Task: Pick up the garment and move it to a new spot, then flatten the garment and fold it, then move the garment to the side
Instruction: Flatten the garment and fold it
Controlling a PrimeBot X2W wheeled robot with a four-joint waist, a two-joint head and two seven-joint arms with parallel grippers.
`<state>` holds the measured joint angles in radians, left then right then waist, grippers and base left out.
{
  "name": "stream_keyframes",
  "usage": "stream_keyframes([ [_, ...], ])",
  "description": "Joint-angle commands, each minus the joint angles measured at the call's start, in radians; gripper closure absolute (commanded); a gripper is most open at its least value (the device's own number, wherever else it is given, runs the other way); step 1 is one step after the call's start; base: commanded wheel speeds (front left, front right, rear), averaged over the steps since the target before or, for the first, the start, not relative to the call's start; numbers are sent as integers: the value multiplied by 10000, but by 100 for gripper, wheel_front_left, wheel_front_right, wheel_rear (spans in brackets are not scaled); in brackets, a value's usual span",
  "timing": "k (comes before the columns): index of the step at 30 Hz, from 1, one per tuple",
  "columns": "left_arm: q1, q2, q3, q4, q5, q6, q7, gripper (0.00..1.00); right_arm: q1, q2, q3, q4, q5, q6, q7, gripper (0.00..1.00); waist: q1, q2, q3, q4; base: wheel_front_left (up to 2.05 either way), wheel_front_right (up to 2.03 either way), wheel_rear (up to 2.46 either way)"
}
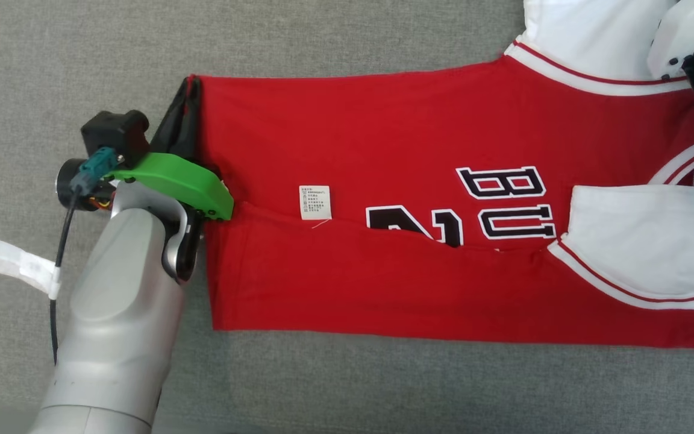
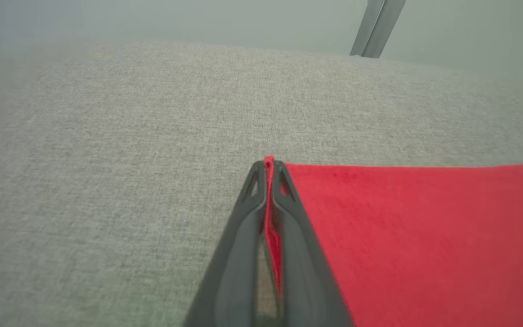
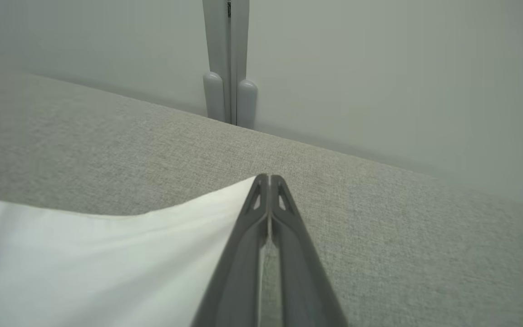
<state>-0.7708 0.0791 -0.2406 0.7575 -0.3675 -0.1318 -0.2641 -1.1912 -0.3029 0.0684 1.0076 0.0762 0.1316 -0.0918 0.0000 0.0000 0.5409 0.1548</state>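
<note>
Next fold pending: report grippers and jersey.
Left gripper shut on jersey, red hem corner. Right gripper shut on its white edge. Near side folded over; nothing obstructing.

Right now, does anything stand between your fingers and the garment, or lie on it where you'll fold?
Nothing visible. The left gripper has its fingers shut on the garment at its red hem corner; the right gripper, on the white sleeve edge.
</note>
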Motion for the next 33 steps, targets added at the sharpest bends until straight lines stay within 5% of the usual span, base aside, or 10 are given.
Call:
stream_keyframes([
  [1, 122, 150, 202, -154, 74, 27, 2, 100, -102, -32, -163, -24, -139, -20, -321, 100, 0, 0, -49, -22, 0, 0, 0],
  [13, 1002, 19, 1163, -1663, 788, 27, 2, 100, 564, 640, -990, -1062, -397, -20, -1726, 100, 0, 0, -791, -337, 0, 0, 0],
  [25, 3031, 38, 1631, -2300, 1379, 27, 2, 100, 4575, 819, -255, -4196, 1283, -20, -1738, 100, 0, 0, -2325, -981, 0, 0, 0],
  [33, 4450, -146, 1613, -2239, 1419, 26, 2, 100, 6982, 950, -232, -4848, 2080, -20, -1740, 100, 0, 0, -2892, -1201, 0, 0, 0],
])
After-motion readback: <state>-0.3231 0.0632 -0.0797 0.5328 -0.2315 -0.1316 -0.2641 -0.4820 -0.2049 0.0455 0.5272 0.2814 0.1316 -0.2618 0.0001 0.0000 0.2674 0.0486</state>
